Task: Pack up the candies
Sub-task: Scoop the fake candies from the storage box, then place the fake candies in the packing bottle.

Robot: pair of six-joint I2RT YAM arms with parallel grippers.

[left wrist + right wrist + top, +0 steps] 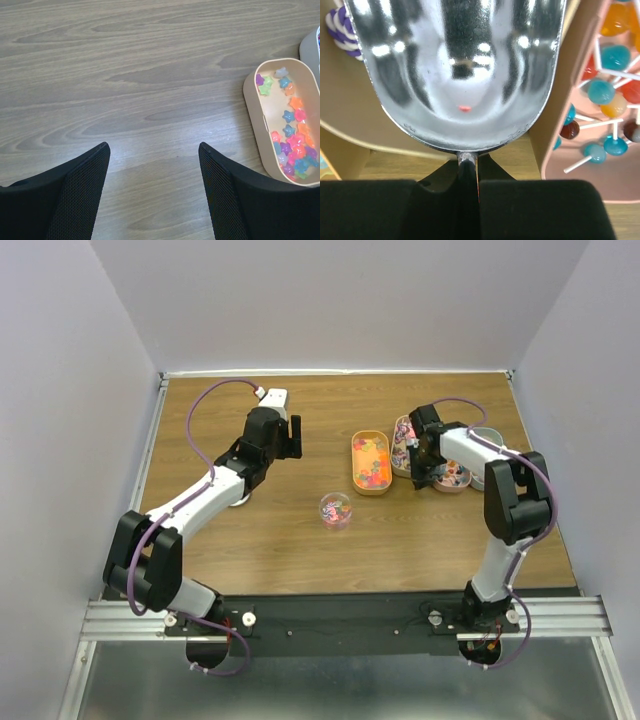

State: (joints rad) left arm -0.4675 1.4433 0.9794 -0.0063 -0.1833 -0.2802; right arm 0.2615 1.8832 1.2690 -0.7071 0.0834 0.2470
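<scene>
The tiny multicoloured star candies (292, 142) lie in a peach oblong tray (252, 100) to the right of the left hand (152, 149), which hangs released above the wooden surface (125, 65). The right hand (468, 187) is clenched on a shiny metal scoop (460, 65) (one pink speck inside), beside a pink tray (580, 175) of lollipops (600, 92).

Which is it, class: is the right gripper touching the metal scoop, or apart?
Touching. The right wrist view shows the right gripper clamped on the handle of the metal scoop.
</scene>
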